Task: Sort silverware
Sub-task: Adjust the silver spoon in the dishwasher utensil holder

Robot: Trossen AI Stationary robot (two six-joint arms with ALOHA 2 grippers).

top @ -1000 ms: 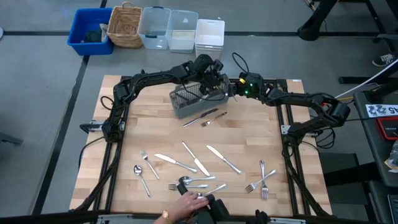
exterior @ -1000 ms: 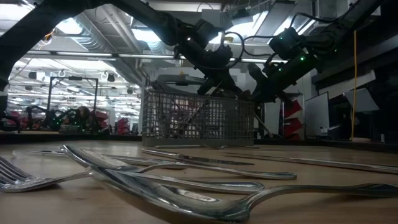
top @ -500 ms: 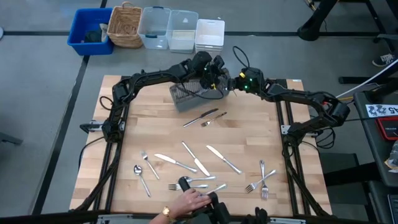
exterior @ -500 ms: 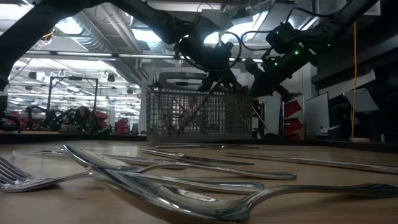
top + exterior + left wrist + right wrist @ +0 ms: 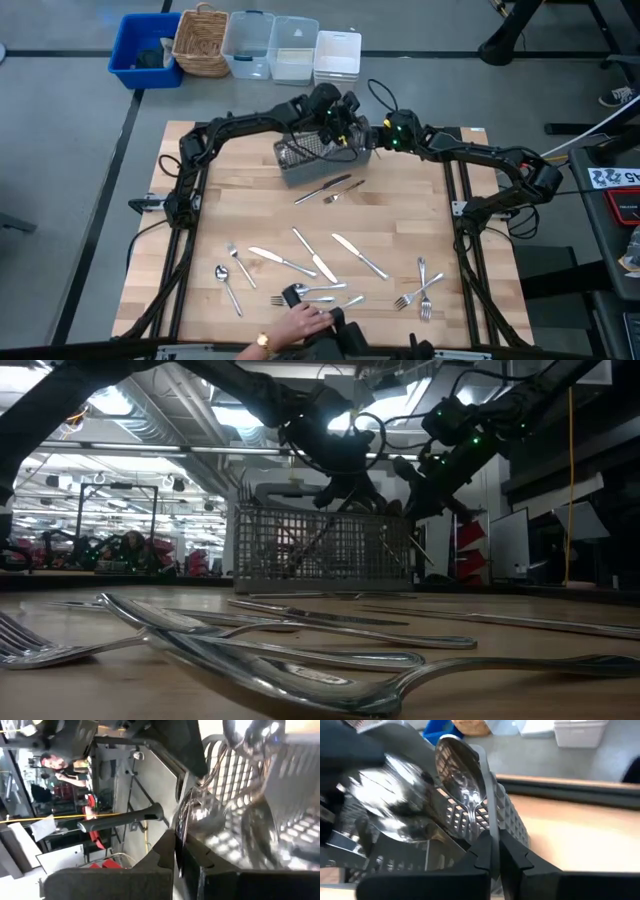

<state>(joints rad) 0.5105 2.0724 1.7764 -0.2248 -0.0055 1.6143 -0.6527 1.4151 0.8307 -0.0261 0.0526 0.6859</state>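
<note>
A grey wire-mesh basket [image 5: 305, 165] stands at the table's far middle; in the low view the basket [image 5: 320, 550] has its bottom down at the table. Silverware stands inside it, among it a spoon [image 5: 462, 775]. My left gripper [image 5: 338, 128] and my right gripper [image 5: 366, 138] are both shut at the basket's far right top edge. A knife [image 5: 322, 189] and a fork [image 5: 345, 190] lie flat just in front of the basket. Several more forks, spoons and knives [image 5: 300, 262] lie scattered toward the near edge. My left gripper pinches a shiny piece of silverware between its two shut fingers, slanting down from the far side. The mesh wall and the silverware lie just beyond the fingertips. My right gripper pinches the basket's rim [image 5: 489, 827] between its two fingers at a top corner, slanting down from the table's right. A spoon bowl stands just inside the rim beside the fingers.
A person's hand [image 5: 300, 328] reaches over the near edge among the spoons there. On the floor beyond the far edge stand a blue bin [image 5: 145, 50], a wicker basket [image 5: 203, 42], clear tubs [image 5: 270, 47] and a white tub [image 5: 337, 55].
My right gripper has risen a little at the basket's corner. My left gripper has rolled about its own line while staying in place. The basket has shifted slightly between them. The person's hand has moved a little at the near edge.
</note>
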